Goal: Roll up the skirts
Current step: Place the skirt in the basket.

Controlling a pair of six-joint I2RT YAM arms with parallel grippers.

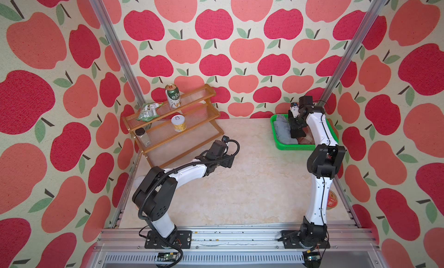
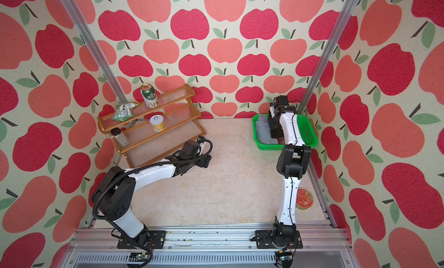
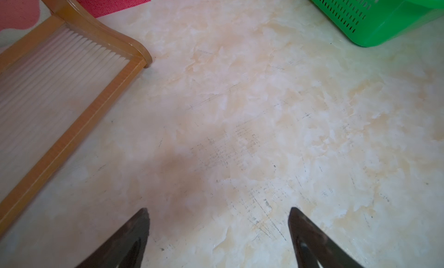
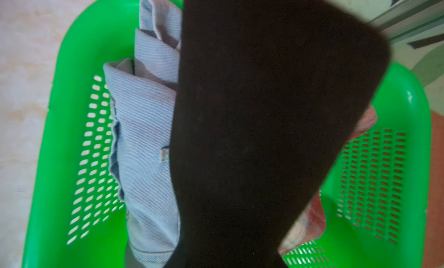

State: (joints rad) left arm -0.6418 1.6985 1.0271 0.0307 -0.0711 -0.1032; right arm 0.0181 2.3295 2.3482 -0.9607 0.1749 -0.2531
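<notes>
Right gripper fingertips were hidden behind black skirt [image 4: 264, 134] in wrist view. Plaid skirt [image 4: 314, 216] mostly covered, blurred. Denim skirt [image 4: 144, 134] partly hidden. Basket [image 4: 55, 158] cut off by frame edges.

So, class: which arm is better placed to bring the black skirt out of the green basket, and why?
The right. Its gripper is over the green basket with the black skirt hanging from it. The left gripper is open over bare table, away from the basket.
</notes>
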